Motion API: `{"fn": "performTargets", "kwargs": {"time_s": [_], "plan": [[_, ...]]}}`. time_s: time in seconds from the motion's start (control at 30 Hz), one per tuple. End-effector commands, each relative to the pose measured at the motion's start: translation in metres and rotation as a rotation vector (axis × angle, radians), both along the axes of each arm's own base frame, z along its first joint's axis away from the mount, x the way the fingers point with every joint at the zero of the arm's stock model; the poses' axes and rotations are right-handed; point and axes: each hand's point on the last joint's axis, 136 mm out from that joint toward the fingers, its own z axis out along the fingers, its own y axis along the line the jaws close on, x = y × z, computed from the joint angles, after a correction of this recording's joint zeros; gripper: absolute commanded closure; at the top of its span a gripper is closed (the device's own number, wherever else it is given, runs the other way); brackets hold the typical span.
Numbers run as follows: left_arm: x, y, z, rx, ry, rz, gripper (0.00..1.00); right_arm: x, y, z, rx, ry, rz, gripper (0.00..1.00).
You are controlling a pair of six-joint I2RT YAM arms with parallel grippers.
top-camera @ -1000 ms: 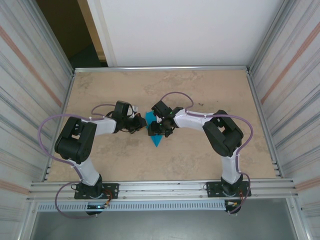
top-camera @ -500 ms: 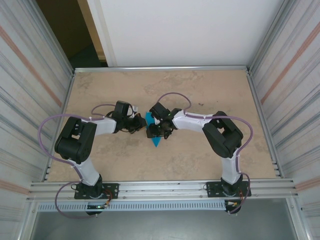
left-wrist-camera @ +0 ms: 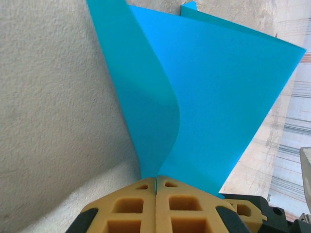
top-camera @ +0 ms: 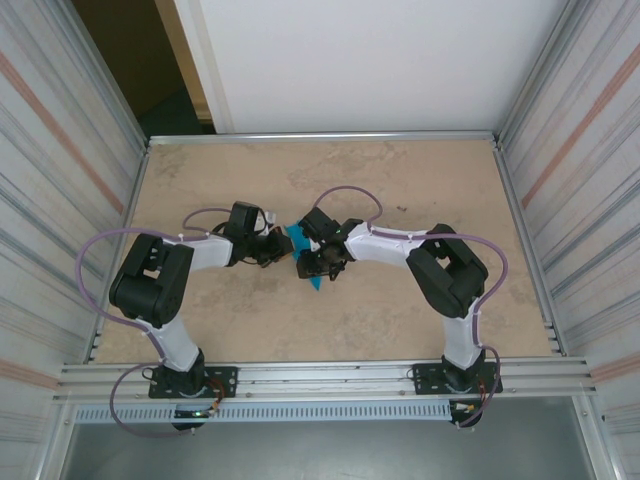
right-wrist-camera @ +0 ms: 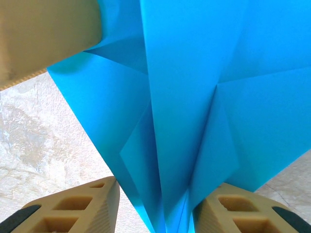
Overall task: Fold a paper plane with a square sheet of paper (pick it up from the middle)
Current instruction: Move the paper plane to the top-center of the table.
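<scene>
Masking the paper plane (top-camera: 315,282) overhead: left end effector (left-wrist-camera: 155,178) clamped on it, right end effector (right-wrist-camera: 159,194) apart astride it.

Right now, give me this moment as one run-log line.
paper: part-folded | left end effector: shut on paper | right end effector: open, straddling paper

Two robot arms reaching inward over a beige tabletop (top-camera: 400,180), left gripper (top-camera: 278,250) and right gripper (top-camera: 312,264) meeting mid-table, a teal-blue paper plane (top-camera: 314,281) showing between them, tip pointing toward the bases.
</scene>
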Motion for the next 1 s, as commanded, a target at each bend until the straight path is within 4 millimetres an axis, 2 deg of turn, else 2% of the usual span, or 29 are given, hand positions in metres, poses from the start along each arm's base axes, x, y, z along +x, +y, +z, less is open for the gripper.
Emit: {"fn": "performTargets", "kwargs": {"time_s": [0.0, 0.2, 0.63, 0.77, 0.97], "plan": [[0.0012, -0.0029, 0.0023, 0.006, -0.014, -0.02, 0.97, 0.0011, -0.0062, 0.0109, -0.001, -0.024, -0.004, 0.58], [-0.0011, -0.0027, -0.0001, 0.011, -0.01, -0.03, 0.97, 0.0026, -0.0054, 0.0151, 0.051, -0.008, -0.018, 0.51], [-0.0003, -0.0044, 0.0013, 0.005, -0.012, -0.037, 0.97, 0.0026, -0.0011, 0.0152, 0.087, 0.009, -0.01, 0.44], [0.0001, -0.0043, 0.0016, 0.005, -0.013, -0.037, 0.97, 0.0052, -0.0042, 0.0147, 0.087, 0.012, -0.026, 0.48], [-0.0001, -0.0049, 0.0023, 0.003, -0.012, -0.039, 0.97, 0.0064, -0.0054, 0.014, 0.089, 0.015, -0.033, 0.59]]}}
